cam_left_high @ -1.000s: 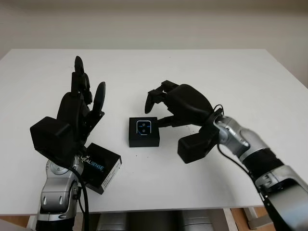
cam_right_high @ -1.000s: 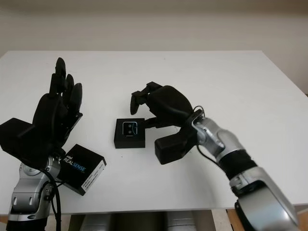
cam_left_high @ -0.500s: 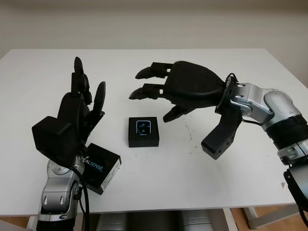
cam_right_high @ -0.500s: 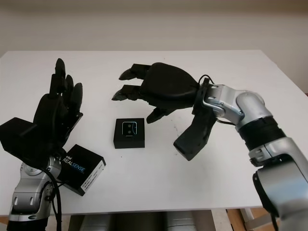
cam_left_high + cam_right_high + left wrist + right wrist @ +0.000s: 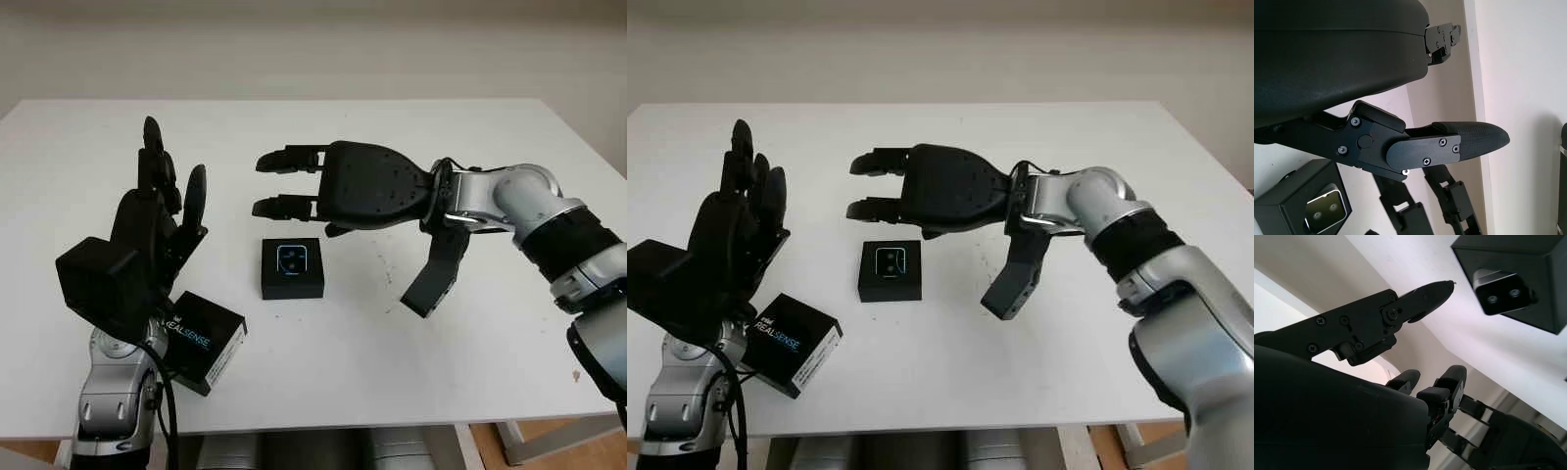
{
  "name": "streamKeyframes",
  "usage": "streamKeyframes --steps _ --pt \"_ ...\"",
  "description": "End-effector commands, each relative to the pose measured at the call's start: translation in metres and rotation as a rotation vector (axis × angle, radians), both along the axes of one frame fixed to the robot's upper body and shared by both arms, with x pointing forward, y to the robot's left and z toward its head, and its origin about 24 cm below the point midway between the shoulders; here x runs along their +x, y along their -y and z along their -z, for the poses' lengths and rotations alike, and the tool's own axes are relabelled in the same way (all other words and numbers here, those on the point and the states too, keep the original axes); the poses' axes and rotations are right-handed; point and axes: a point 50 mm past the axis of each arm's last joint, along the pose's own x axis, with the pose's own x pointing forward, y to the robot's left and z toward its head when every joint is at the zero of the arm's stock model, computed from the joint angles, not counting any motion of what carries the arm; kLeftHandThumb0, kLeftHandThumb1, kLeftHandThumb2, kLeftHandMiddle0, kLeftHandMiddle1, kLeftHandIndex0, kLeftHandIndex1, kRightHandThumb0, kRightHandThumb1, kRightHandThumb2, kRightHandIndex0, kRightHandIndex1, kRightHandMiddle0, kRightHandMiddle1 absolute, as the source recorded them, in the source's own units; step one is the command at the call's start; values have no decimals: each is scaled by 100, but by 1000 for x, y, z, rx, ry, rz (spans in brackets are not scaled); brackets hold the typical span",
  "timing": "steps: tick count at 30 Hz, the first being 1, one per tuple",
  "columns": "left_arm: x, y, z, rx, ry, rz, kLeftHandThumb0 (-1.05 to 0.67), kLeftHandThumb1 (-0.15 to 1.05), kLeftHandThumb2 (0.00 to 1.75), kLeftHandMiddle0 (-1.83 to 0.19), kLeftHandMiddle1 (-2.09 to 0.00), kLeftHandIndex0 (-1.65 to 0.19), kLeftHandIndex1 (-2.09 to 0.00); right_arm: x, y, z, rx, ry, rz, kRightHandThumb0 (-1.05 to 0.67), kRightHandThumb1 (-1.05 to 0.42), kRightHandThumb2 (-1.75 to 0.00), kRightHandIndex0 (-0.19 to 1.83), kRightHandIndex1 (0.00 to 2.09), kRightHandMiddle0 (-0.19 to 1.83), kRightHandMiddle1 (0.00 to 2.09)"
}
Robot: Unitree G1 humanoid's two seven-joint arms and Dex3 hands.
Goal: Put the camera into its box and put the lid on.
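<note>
A small black box (image 5: 292,268) sits mid-table with the silver camera (image 5: 293,258) lying inside it, lenses up; the camera (image 5: 1500,291) and box (image 5: 1308,215) also appear from the wrists. The black lid (image 5: 201,340), printed REALSENSE, lies flat near the front left edge. My right hand (image 5: 294,186) hovers open just behind and above the box, holding nothing. My left hand (image 5: 162,206) is raised open to the left of the box, above the lid.
The white table (image 5: 411,147) stretches wide around the box. Its front edge runs just below the lid. My right forearm (image 5: 529,211) reaches in from the right side.
My right hand has lifted off the box, opened, and swung back and left, level above the table. The camera stays in the box. My left hand shifted slightly left.
</note>
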Motion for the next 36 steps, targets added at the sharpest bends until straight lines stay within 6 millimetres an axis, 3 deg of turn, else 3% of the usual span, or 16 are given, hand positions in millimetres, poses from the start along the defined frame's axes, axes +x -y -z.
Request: streamKeyframes --steps 1,19,36 --pt "-1 1 -5 -11 29 -3 -79 105 57 19 0 19 0 3 -4 -10 -16 42 -14 -47 -91 -6 11 77 27 68" --pt "0 2 -5 -7 27 -8 -81 105 56 19 0 19 0 2 -3 8 -68 16 -58 -53 -92 -5 14 73 26 81" --pt "-1 3 -5 15 23 2 -81 105 53 19 0 19 0 5 -5 22 -142 42 -63 -56 -91 -6 18 61 23 68"
